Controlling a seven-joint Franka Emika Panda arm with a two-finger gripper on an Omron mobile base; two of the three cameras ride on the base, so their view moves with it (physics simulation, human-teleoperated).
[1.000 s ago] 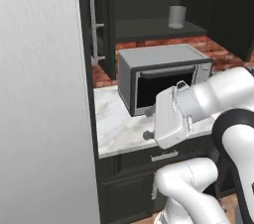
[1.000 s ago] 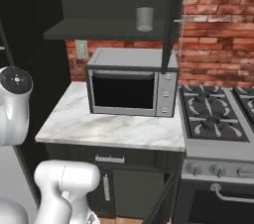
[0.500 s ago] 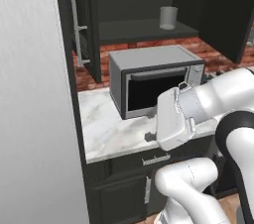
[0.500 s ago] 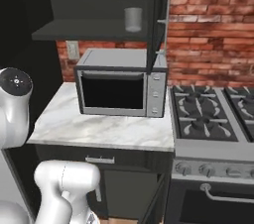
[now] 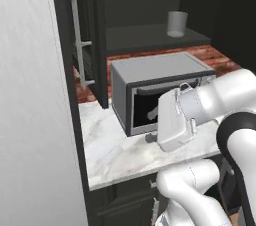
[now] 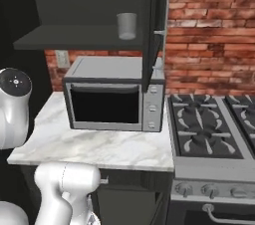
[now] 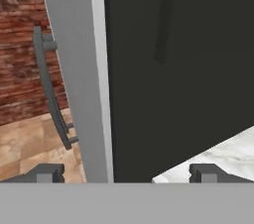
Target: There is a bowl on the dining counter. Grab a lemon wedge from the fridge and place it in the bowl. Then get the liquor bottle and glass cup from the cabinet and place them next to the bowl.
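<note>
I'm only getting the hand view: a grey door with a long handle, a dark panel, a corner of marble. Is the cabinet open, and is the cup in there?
Observer: Yes. The cabinet door is swung open, and a glass cup stands upright on the shelf.
Operator: What's under that shelf?
Observer: A microwave with its door shut, sitting on the marble counter.
Operator: Anything beside the microwave?
Observer: A gas stove adjoins the counter on the microwave's right.
</note>
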